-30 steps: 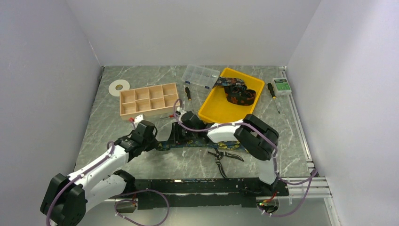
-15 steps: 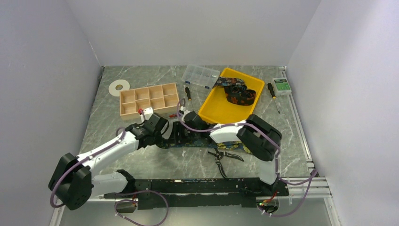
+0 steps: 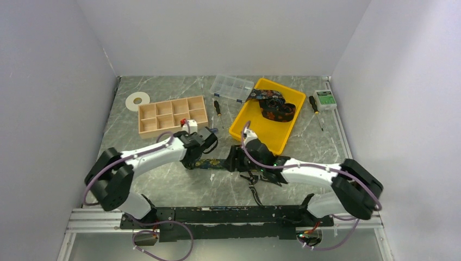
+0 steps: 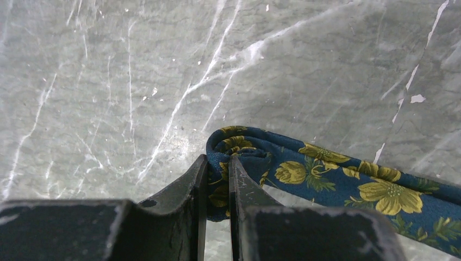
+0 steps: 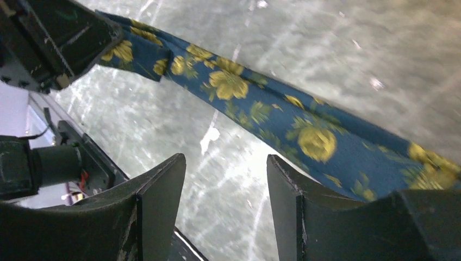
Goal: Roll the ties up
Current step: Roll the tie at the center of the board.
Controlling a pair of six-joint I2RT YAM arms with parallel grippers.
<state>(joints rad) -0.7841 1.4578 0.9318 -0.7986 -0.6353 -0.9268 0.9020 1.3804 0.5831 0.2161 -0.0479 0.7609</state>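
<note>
The left arm reaches low across to the centre, and the left claw (image 4: pixel 217 163) points down at the surface (image 4: pixel 108 81). Its jaws are narrow and pinch the curled end of the tie (image 4: pixel 326 179). The right arm lies stretched and low, with the right claw (image 5: pixel 224 160) wide and holding nothing; the tie runs flat just ahead of its fingers. Only the left wrist view shows the small roll at the claw tips. Only the top view shows a second tie (image 3: pixel 274 106) in the tray (image 3: pixel 253 128), beyond the right claw.
</note>
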